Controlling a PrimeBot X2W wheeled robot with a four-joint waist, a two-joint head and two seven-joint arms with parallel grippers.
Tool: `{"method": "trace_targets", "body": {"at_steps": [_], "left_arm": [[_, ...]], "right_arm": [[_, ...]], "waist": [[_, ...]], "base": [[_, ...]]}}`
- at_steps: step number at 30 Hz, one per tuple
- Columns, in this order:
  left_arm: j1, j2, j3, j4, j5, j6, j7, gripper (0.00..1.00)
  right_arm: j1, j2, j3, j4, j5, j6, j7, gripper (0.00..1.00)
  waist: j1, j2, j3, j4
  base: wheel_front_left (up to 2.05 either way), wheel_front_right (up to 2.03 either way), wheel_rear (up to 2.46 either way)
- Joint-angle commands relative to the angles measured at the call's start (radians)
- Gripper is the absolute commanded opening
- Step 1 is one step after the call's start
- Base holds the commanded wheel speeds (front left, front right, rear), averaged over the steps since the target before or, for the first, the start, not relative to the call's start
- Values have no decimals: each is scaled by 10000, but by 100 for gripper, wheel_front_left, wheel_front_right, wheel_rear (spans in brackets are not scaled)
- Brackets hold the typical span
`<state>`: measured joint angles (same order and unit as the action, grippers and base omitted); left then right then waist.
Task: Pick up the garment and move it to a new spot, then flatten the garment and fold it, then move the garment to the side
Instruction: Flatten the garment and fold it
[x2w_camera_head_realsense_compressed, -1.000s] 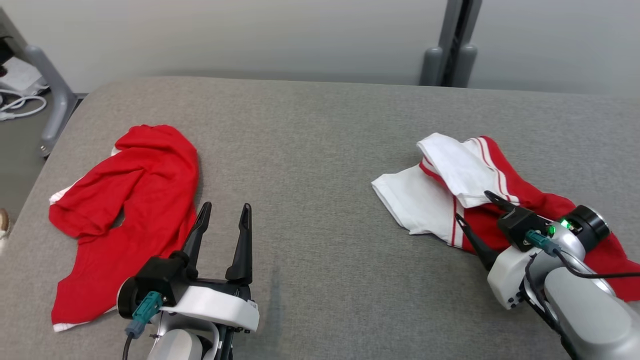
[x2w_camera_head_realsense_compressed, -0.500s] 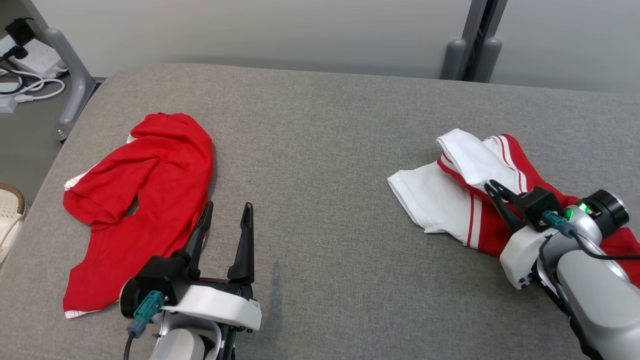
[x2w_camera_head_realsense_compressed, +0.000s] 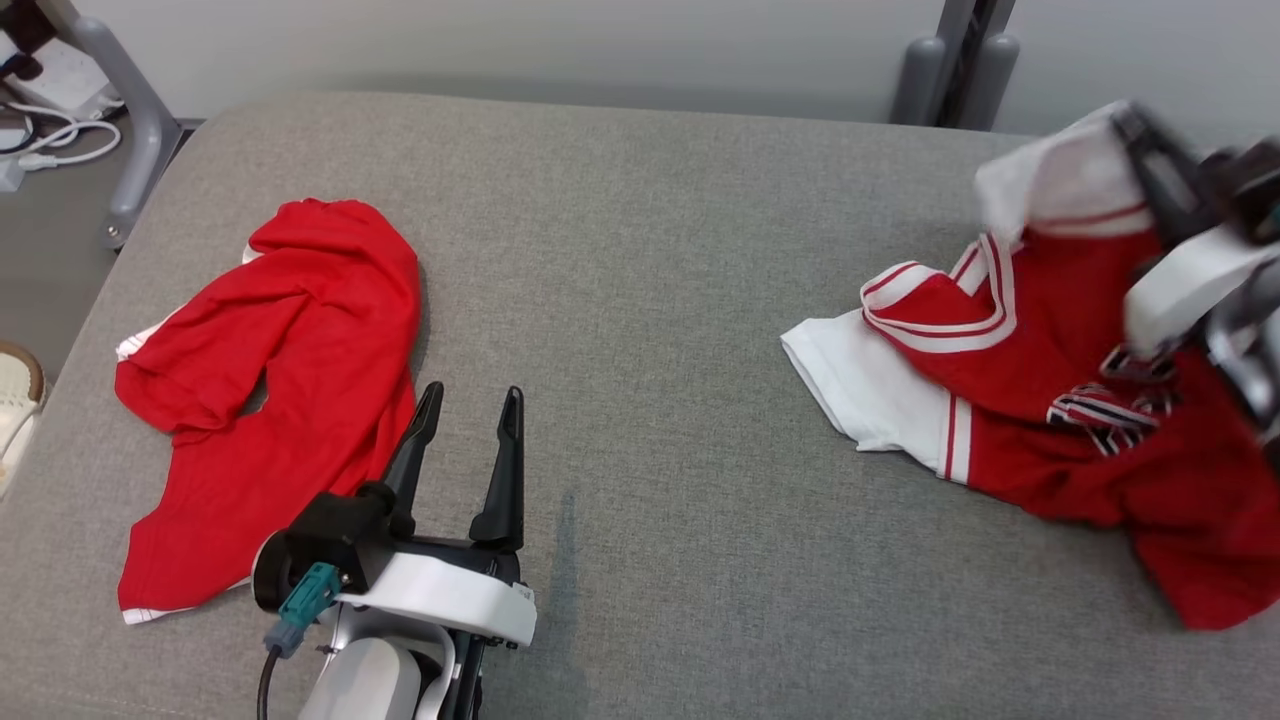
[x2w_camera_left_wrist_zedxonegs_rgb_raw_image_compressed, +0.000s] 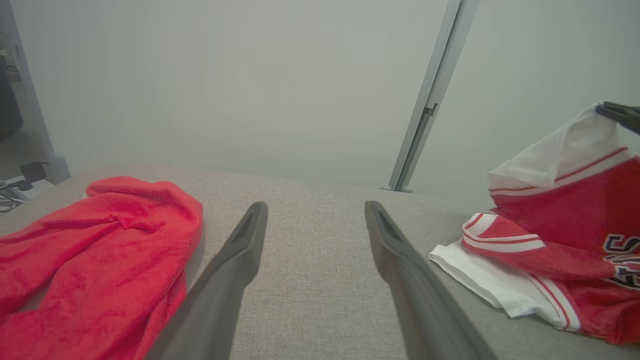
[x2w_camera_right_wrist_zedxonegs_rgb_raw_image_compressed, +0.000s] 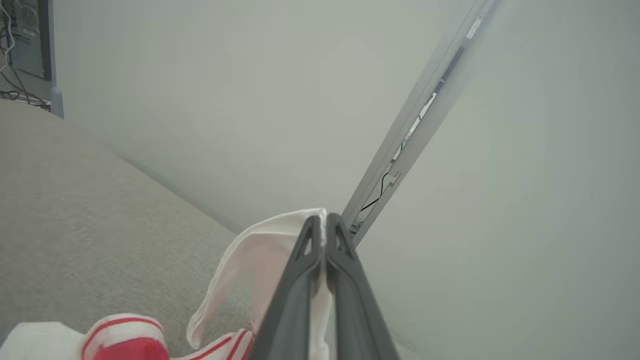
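Firmly, the right end effector pinches the garment by its white edge, cloth hanging below it.

Plain red cloth crumpled on grey table — grey post behind.

Right gripper: one second ago fingers spread, low over jersey; half second ago closing on it. Now fingers pressed together on white fold, raised off grey padded surface toward its far right corner (blurred in head view).

Jersey: white fold pulled up off surface, red body drawn open beneath it, lettering uncovered, striped collar now lying where white fold lay.

Head view shifted between pictures: camera move, not things.
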<state>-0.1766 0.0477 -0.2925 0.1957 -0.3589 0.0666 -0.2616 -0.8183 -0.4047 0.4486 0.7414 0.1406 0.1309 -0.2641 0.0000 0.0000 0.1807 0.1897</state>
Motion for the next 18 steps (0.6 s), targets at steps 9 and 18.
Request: {"method": "trace_targets", "body": {"at_steps": [9, 18], "left_arm": [[-558, 44, -277, -36, 58, -124, -40, 100], [-590, 37, -342, -32, 38, -48, -40, 100]], "right_arm": [[-2252, -1047, -1870, 1786, 220, -3, -17, 0], [-2394, -626, -2982, 4752, -699, -3, 55, 100]], "waist": [[0, 0, 770, 648], [0, 0, 913, 780]], "base": [[0, 0, 0], [0, 0, 0]]}}
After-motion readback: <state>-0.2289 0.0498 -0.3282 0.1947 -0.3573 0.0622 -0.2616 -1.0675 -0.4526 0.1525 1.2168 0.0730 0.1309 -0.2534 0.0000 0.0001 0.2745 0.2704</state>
